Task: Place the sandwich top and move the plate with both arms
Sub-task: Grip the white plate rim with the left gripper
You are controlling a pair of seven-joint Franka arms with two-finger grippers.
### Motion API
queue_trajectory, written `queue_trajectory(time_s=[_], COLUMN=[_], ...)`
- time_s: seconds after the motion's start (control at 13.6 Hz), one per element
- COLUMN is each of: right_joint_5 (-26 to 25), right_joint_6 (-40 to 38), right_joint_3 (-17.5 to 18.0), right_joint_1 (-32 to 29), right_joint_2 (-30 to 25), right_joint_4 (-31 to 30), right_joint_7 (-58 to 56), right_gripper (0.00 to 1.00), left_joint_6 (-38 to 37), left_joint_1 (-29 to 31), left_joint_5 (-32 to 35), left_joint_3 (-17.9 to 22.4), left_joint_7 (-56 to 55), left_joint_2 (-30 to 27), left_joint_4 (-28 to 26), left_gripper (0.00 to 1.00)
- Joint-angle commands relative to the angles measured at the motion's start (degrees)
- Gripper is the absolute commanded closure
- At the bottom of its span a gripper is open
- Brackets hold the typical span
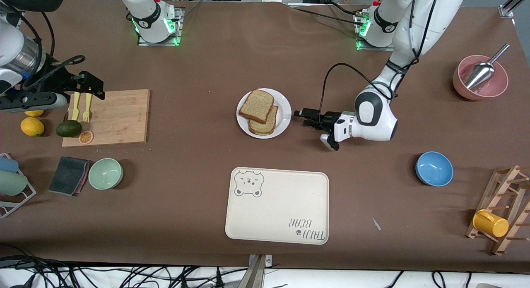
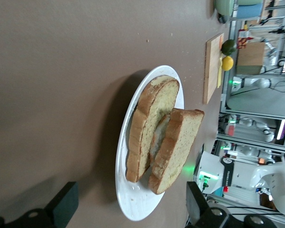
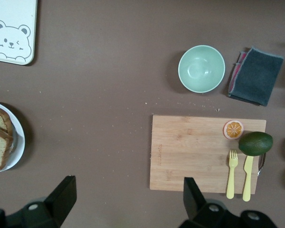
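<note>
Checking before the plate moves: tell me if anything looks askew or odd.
The sandwich top sits offset on the lower slice on the plate, leaning on it rather than squared over it. Nothing spilled or damaged.

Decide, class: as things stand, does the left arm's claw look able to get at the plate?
Probably yes. The left claw sits open and low beside the plate, at its rim toward the left arm's end of the table, with only bare tabletop between them. The sandwich top lies on the plate, clear of that rim.
</note>
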Motion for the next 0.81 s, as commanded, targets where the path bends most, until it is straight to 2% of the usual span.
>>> queue_trajectory(time_s=[0.0, 0.22, 0.37, 0.73], right_joint_5=[0.24, 0.15, 0.07, -0.99], right_joint_6=[-0.53, -1.67, -1.67, -0.97], right_joint_3=[-0.13, -1.01, -1.01, -1.01], right_joint_1=[-0.35, -0.26, -0.18, -0.17], right_joint_2=[-1.67, -1.23, -1.23, -0.26], right_joint_4=[-1.73, -1.29, -1.29, -1.11], right_joint_7=[-1.07, -1.16, -1.16, -1.07], right_gripper=[0.01, 0.01, 0.01, 0.01], left_joint_6=[4.83, 6.61, 6.61, 6.44], left_joint_1=[-3.64, -6.46, -6.38, -6.29], left_joint_5=[-3.6, -8.42, -8.61, -9.75], left_joint_3=[-0.02, -0.02, -0.02, -0.02], left_joint_7=[3.17, 4.83, 7.55, 12.04], left_joint_2=[0.48, 1.1, 1.8, 3.12], left_joint_4=[-0.73, -0.64, -0.73, -0.56], left_gripper=[0.03, 0.18, 0.3, 0.81])
